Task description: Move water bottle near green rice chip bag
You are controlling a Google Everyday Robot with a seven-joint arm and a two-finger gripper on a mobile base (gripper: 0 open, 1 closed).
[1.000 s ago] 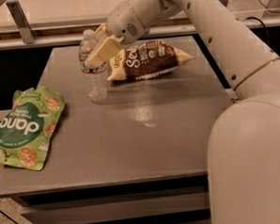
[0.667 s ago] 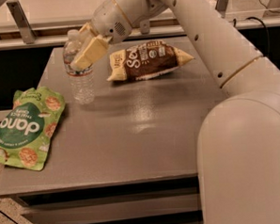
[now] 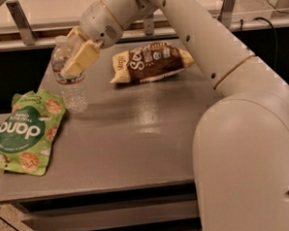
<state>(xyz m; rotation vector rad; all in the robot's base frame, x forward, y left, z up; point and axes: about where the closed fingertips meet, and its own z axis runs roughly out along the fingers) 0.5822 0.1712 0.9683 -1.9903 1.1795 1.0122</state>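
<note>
End effector (image 3: 69,61) clamped on water bottle (image 3: 75,94) top | bottle just beside green rice chip bag (image 3: 23,134)

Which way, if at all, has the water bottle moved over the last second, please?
Yes. The water bottle, held at its top by the gripper, has shifted left, away from the brown snack bag and towards the green rice chip bag.

We note the gripper (image 3: 75,56) at the far left of the grey table (image 3: 136,137), tan fingers (image 3: 84,56) clamped on the upper half of the water bottle (image 3: 72,89). The bottle is upright, and we cannot tell whether its base touches the tabletop. The green rice chip bag (image 3: 24,131) lies flat just beside it, overhanging the left edge. The brown snack bag (image 3: 154,61) lies to the right, well apart.
</note>
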